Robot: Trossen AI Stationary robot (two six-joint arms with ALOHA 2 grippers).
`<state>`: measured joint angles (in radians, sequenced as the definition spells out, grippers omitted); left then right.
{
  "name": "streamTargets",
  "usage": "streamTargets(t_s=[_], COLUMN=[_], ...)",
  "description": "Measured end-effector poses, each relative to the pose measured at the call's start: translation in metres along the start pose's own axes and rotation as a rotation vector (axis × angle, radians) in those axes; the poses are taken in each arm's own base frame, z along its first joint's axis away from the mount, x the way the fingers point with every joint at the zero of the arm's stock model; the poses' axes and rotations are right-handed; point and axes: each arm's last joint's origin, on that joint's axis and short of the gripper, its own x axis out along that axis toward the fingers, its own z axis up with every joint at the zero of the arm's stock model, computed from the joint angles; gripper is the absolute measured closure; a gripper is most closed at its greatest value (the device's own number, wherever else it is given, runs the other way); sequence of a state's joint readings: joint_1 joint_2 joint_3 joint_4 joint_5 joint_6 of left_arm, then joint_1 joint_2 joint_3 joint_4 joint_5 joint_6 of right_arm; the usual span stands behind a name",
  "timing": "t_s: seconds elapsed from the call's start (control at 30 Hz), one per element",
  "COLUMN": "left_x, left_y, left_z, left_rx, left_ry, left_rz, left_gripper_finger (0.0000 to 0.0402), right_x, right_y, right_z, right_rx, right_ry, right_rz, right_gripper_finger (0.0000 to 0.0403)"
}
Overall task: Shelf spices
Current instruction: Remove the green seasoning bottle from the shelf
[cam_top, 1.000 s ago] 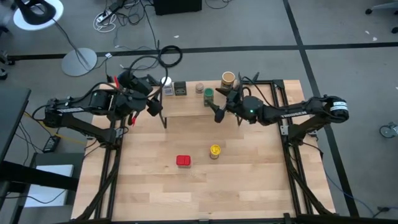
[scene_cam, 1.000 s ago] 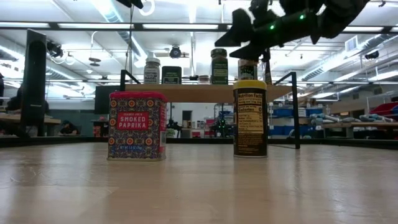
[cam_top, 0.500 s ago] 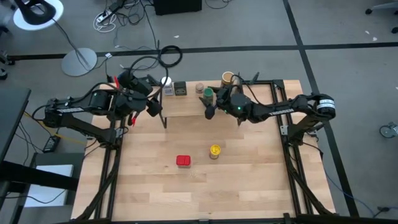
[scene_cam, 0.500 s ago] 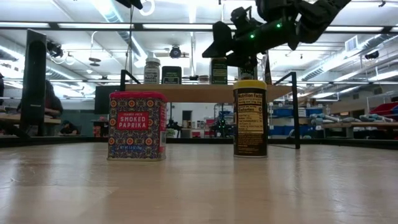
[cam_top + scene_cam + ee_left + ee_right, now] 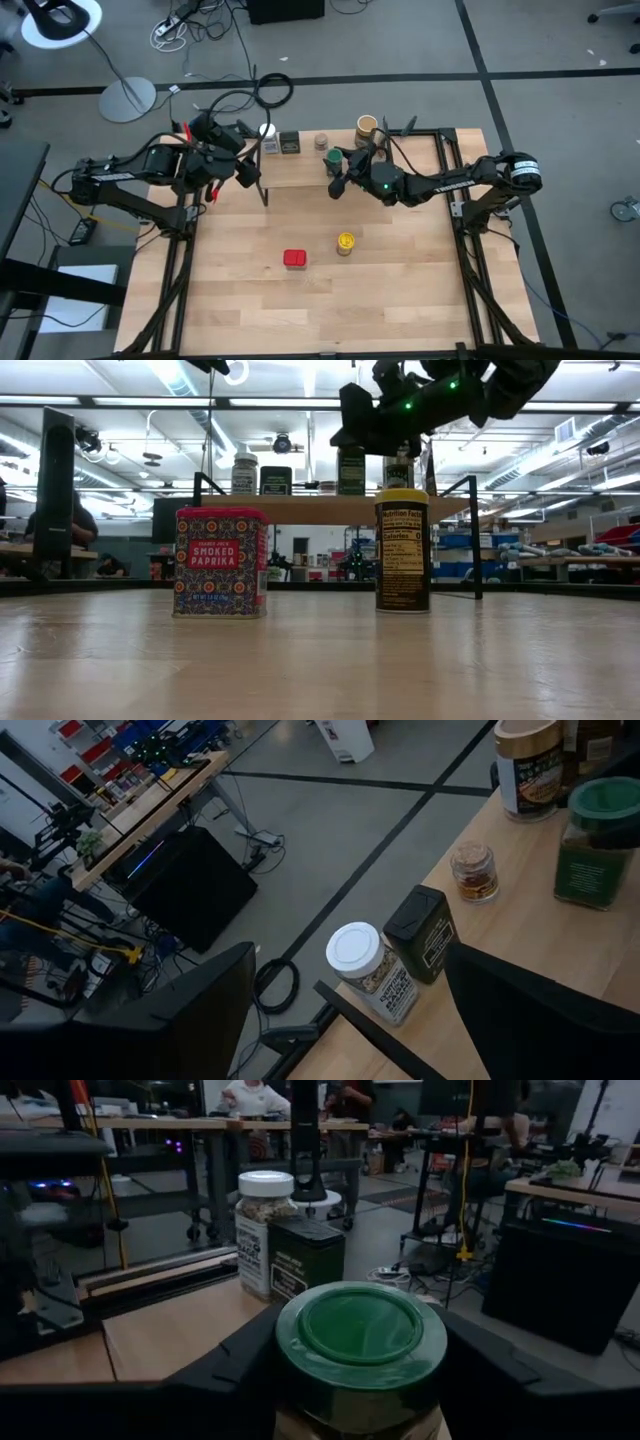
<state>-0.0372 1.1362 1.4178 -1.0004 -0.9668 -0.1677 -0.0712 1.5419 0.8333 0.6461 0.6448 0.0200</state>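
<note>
Wood table [image 5: 400, 300] carries the shelf [image 5: 300, 172] at its far edge; right gripper [image 5: 336, 172] straddles the green jar [image 5: 360, 1335] there, fingers now clamped, perhaps to reposition it. Left gripper [image 5: 250, 172] waits open.

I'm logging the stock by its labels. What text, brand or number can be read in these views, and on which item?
"TRADER JOE'S SMOKED PAPRIKA": red tin, standing on the table.
"Nutrition Facts": back label of the yellow-lidded jar, on the table; the lines below are too small to read.
Labels on the dark tin, white-lidded jar, green jar and brown canister on the shelf: too blurred to read.
</note>
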Motion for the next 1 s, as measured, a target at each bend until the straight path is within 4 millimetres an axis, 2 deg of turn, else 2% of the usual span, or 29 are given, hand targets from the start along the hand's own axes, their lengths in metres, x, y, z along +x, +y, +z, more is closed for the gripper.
streamTargets(t_s=[0.3,0.8,1.0], left_x=[0.000,0.000,0.000], left_y=[0.000,0.000,0.000], left_z=[0.000,0.000,0.000], left_rx=[-0.013,-0.020,-0.028], left_ry=[0.001,0.002,0.003], left_rz=[-0.010,-0.013,-0.017], left_gripper_finger=[0.0071,0.0071,0.0071], right_x=[-0.015,-0.075,-0.106], right_y=[0.019,0.076,0.091], right_z=[-0.001,-0.001,-0.005], right_rx=[-0.001,0.040,-0.044], right_ry=[-0.002,-0.025,-0.018], right_rz=[0.027,0.227,0.087], right_gripper_finger=[0.0200,0.0200,0.0200])
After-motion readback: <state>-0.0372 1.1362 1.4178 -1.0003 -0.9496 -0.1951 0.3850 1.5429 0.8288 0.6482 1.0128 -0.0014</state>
